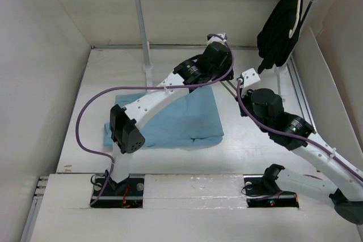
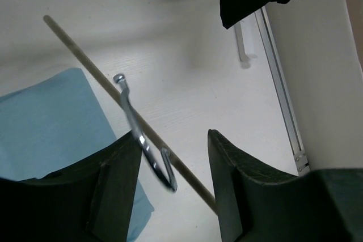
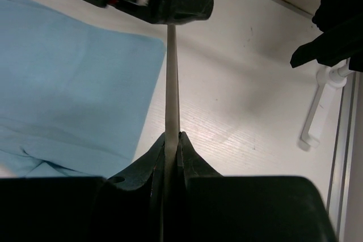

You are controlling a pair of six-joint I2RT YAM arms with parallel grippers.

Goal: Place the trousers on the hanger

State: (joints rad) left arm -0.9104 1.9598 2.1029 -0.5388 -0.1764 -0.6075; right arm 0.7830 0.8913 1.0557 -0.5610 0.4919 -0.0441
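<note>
While my right pincer (image 3: 172, 140) clamps a thin bar of the hanger (image 3: 171, 83), my left pincer (image 2: 173, 140) gapes around its hook (image 2: 131, 113); contact there is unclear. Its remaining outline is hidden from above. The trousers (image 1: 187, 120) lie folded on the desk (image 1: 244, 147), partly under my left arm (image 1: 159, 94).

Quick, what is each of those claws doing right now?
Left gripper: open, jaws either side of the hanger at its hook.
Right gripper: shut on the hanger's thin bar.
</note>
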